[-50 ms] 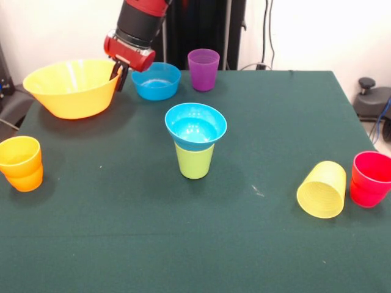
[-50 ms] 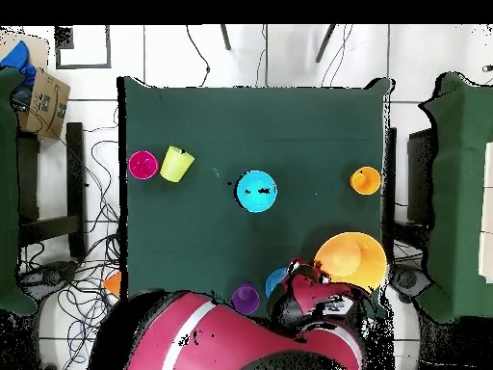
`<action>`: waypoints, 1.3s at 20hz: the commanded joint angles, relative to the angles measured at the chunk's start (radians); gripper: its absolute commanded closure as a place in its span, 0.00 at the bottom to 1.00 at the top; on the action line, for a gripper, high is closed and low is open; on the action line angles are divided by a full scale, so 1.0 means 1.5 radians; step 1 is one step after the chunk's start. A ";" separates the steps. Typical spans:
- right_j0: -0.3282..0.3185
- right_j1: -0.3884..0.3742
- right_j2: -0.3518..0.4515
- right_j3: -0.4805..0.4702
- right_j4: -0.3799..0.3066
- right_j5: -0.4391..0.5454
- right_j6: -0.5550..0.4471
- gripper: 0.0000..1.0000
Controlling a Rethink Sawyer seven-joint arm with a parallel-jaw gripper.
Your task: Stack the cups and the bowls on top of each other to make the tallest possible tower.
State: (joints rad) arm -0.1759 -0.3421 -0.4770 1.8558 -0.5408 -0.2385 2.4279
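In the front view the red and black arm comes down at the upper left of the frame, and its tool (image 1: 120,72) hangs at the right rim of the large yellow-orange bowl (image 1: 70,87), between that bowl and the small blue bowl (image 1: 156,80) just to its right. Dark fingers show below the red wrist, and they are clenched. A purple cup (image 1: 203,69) stands upright just right of the small blue bowl, near the top of the frame.

Near the middle of the green desk (image 1: 244,122) stands the tower (image 1: 195,141): a lime green cup (image 1: 195,161) upright with a second blue bowl (image 1: 195,126) seated in its mouth.

At the left edge an orange cup (image 1: 21,163) stands upright. At the lower right a yellow cup (image 1: 322,188) lies on its side, its mouth facing the camera, just beside an upright red cup (image 1: 369,178)

In the overhead view the arm covers the lower centre, with the tool (image 2: 300,273) beside the large bowl (image 2: 350,260)
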 commanded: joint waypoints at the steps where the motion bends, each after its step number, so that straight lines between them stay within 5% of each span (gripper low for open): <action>1: -0.007 -0.021 0.124 -0.060 0.028 0.086 0.027 1.00; 14: -0.017 -0.075 0.175 -0.064 0.047 0.243 -0.007 1.00; 26: -0.017 -0.093 0.187 -0.069 0.044 0.268 0.009 1.00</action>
State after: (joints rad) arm -0.1872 -0.4714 -0.3304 1.8341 -0.5284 0.0624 2.4279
